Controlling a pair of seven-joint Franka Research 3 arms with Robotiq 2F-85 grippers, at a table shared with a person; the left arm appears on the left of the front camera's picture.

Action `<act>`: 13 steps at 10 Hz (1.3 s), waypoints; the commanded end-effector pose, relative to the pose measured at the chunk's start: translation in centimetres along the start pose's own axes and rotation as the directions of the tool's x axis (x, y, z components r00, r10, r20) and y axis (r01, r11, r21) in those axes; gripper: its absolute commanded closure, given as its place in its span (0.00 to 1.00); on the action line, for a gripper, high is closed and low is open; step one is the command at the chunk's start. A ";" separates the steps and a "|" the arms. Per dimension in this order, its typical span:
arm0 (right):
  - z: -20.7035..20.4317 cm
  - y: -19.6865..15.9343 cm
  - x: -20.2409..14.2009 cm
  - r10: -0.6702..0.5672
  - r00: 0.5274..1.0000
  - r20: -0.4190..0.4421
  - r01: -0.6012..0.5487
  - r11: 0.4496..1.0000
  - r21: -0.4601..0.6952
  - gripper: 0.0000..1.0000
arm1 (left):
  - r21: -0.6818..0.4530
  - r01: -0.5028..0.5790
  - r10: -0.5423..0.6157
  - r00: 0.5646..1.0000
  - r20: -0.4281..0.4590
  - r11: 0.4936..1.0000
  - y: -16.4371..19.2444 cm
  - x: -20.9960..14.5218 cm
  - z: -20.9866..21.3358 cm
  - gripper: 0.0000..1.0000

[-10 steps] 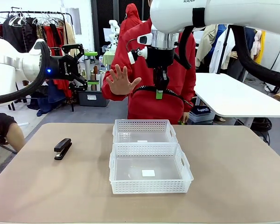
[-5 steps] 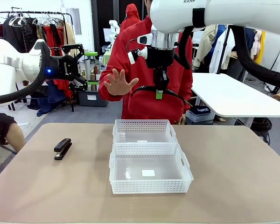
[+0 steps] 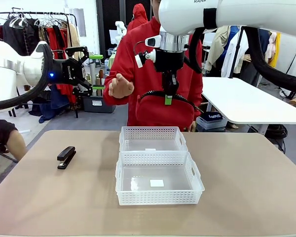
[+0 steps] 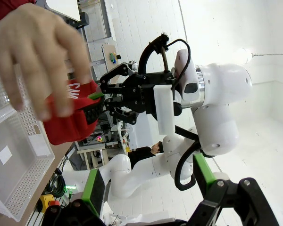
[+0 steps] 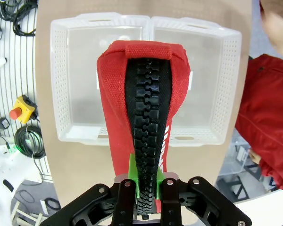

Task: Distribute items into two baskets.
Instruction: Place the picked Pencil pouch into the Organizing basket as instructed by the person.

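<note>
My right gripper [image 3: 167, 98] hangs high above the far basket [image 3: 153, 138], shut on the red pouch [image 3: 163, 114], which dangles in front of the person's red jacket. Looking down the right wrist, the pouch [image 5: 144, 108] with its black zipper covers the seam between the two white baskets [image 5: 80, 75]. The near basket [image 3: 159, 178] touches the far one. The black stapler [image 3: 66, 157] lies on the table at the left. My left gripper [image 3: 84, 69] is raised at the far left, open, its fingers [image 4: 92, 188] holding nothing.
The person stands behind the far edge with one hand [image 3: 119, 85] lifted at chest height; that hand [image 4: 33, 61] is close in the left wrist view. The tan table [image 3: 246, 187] has free room right of the baskets. A white table [image 3: 246, 101] stands behind.
The person's spread hand has tipped forward, fingers still stretched out, and drawn slightly left and back. Neither arm has moved, and the pouch stays in the right gripper.
</note>
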State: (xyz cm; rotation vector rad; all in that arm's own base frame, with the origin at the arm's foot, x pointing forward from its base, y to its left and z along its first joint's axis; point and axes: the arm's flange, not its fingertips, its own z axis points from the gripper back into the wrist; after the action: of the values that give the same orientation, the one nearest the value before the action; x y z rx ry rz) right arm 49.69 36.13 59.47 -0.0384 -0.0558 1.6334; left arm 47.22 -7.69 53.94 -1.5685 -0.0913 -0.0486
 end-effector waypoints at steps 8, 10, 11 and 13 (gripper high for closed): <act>0.3 0.1 -0.1 0.000 1.000 0.001 0.000 1.000 -0.005 1.00 | -0.005 -0.002 0.003 1.000 0.003 1.000 -0.3 0.0 0.1 0.00; 0.3 0.1 -0.1 0.000 1.000 0.001 0.000 1.000 -0.005 1.00 | -0.005 -0.002 0.003 1.000 0.003 1.000 -0.3 0.0 0.1 0.00; 0.3 0.1 -0.1 0.000 1.000 0.001 0.000 1.000 -0.005 1.00 | -0.005 -0.002 0.003 1.000 0.003 1.000 -0.3 0.0 0.1 0.00; 0.3 0.1 -0.1 0.000 1.000 0.001 0.000 1.000 -0.005 1.00 | -0.005 -0.002 0.003 1.000 0.003 1.000 -0.3 0.0 0.1 0.00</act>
State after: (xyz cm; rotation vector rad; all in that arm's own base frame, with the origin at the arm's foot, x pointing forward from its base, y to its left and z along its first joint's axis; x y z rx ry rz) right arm 49.69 36.13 59.47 -0.0384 -0.0558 1.6334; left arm 47.22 -7.69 53.94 -1.5685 -0.0913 -0.0486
